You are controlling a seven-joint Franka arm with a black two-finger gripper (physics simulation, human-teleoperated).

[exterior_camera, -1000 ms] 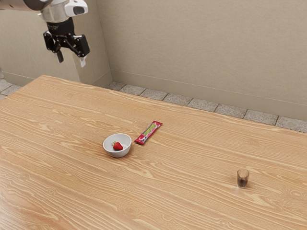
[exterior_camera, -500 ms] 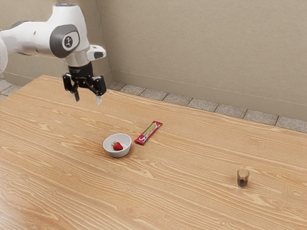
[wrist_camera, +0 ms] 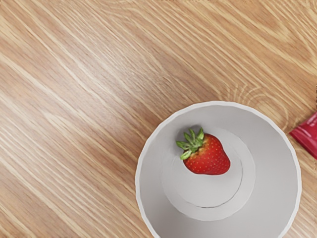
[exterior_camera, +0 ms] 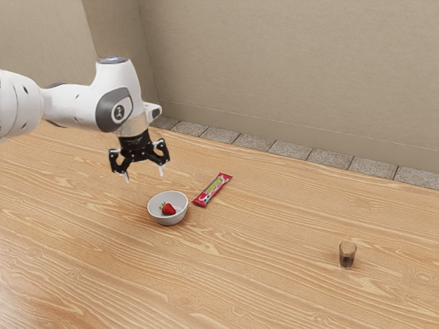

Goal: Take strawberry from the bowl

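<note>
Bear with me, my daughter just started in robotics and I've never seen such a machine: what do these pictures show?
The machine is one robot arm ending in a black two-finger gripper, rendered by a simulator. The exterior view looks from the arm's side; the wrist view comes from a camera on its hand, looking down. On the wooden table stands a white bowl with a strawberry inside. Beside it lies a red-wrapped bar; toward the exterior view's right stands a small glass. Nothing is held: the gripper hangs open.

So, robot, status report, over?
Gripper open, above the bowl. Strawberry lying inside the bowl. Nothing seen between gripper and strawberry.
</note>
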